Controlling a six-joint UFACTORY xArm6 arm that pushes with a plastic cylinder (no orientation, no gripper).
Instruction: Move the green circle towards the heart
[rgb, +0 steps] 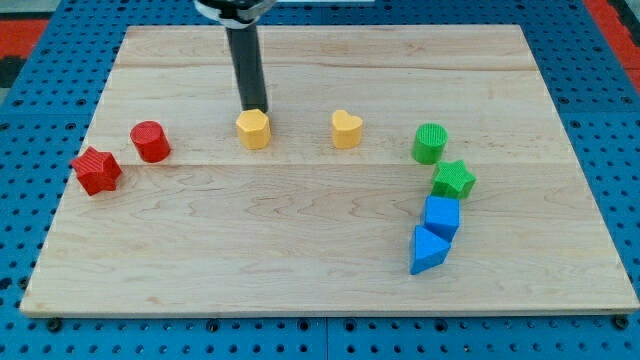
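Observation:
The green circle (430, 143) stands on the wooden board at the view's right. The yellow heart (346, 129) lies to its left, with a gap between them. My tip (255, 108) is at the upper edge of a yellow hexagon (254, 129), touching it or nearly so, far to the left of the green circle and left of the heart. The dark rod rises from the tip toward the view's top.
A green star (453, 180) sits just below the green circle. A blue cube (441, 216) and a blue triangle (428, 249) lie below the star. A red circle (150, 141) and a red star (96, 170) are at the view's left.

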